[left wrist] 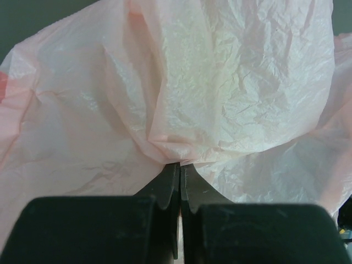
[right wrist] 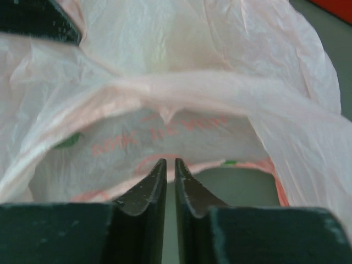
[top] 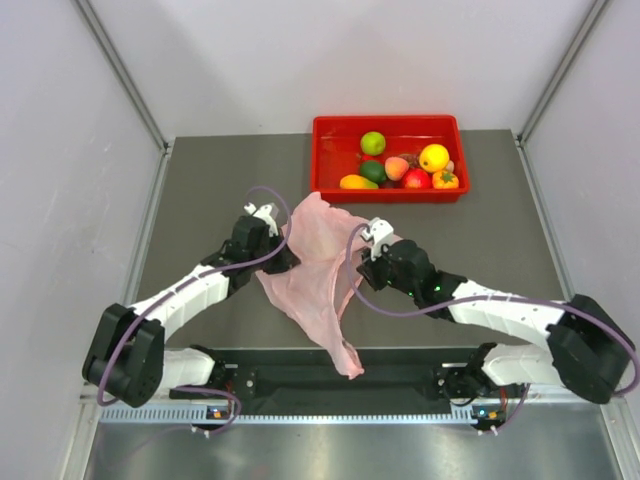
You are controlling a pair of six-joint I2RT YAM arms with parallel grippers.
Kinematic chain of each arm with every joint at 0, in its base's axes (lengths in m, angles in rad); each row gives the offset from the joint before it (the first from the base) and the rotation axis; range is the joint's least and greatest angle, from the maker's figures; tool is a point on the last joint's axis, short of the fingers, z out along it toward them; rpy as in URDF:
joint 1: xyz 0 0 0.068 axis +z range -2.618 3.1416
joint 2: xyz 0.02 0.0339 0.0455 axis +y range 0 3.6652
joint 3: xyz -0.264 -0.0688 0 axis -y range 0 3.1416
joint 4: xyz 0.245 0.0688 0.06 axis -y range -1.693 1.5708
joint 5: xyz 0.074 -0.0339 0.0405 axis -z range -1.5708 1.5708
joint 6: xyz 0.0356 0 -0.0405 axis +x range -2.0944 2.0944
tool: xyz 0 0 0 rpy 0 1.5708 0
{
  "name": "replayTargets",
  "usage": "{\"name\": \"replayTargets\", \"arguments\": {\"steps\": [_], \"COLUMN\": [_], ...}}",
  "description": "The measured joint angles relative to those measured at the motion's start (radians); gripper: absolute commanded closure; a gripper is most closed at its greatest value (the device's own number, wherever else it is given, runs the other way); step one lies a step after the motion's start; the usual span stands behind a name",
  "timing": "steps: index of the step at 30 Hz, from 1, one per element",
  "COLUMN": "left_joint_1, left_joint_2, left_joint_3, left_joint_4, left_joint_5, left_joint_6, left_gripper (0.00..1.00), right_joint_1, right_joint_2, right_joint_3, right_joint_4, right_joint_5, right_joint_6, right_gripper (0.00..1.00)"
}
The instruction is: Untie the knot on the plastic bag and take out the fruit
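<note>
- Setting: dark grey desk [top: 200, 180] between white walls.
- Left tool [left wrist: 180, 165]: pressed together, pinching a gathered fold of the thin crinkly pale-pink plastic bag [top: 310, 280]. Firm hold advised.
- Bag lies mid-desk between the arms and is partly lifted; the knot is not discernible.
- Right tool [right wrist: 170, 160]: nearly pressed together at the bag's open mouth, no film seen between. Judged to need a fresh single-layer rim grip.
- Back of the desk: small toy fruit [top: 405, 168] in red plastic tray [top: 330, 135].

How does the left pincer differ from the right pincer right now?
The left pincer is shut on a bunched fold of the plastic bag; the right pincer shows a thin slit, no plastic plainly caught. The left pincer sits at the bag's left edge, the right pincer at its right. Both face the bag.
</note>
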Motion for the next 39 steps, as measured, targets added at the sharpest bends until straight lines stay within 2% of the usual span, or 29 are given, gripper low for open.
{"name": "replayTargets", "arguments": {"steps": [3, 4, 6, 12, 21, 27, 34, 39], "left_joint_1": [0.002, 0.002, 0.002, 0.002, -0.058, -0.158, -0.182, -0.182], "left_joint_2": [-0.001, -0.001, 0.000, -0.019, -0.163, -0.187, -0.200, -0.241], "left_joint_3": [0.000, 0.000, 0.003, 0.085, 0.360, 0.436, 0.409, 0.249], "left_joint_4": [-0.001, -0.002, -0.010, -0.082, -0.169, -0.212, -0.266, -0.256], "left_joint_5": [-0.006, -0.006, -0.004, 0.042, 0.106, 0.139, 0.119, 0.051], "left_joint_6": [0.000, 0.000, -0.001, -0.005, -0.015, -0.016, 0.024, 0.043], "left_gripper": [1.00, 1.00, 1.00, 1.00, 1.00, 1.00, 1.00, 1.00], "right_joint_1": [0.000, 0.000, -0.001, -0.001, -0.001, -0.001, -0.001, -0.001], "right_joint_2": [-0.083, -0.102, -0.126, -0.152, -0.045, 0.035, 0.038, 0.040], "right_joint_3": [-0.028, -0.034, -0.034, -0.048, -0.053, -0.052, -0.050, -0.036], "right_joint_4": [-0.063, -0.082, -0.115, -0.143, -0.093, -0.052, -0.021, -0.013], "right_joint_5": [-0.002, -0.004, -0.013, -0.026, -0.036, -0.032, -0.020, -0.014], "right_joint_6": [0.001, 0.002, 0.010, 0.043, 0.073, 0.092, 0.112, 0.119], "right_gripper": [0.72, 0.61, 0.51, 0.27, 0.18, 0.13, 0.05, 0.01]}}
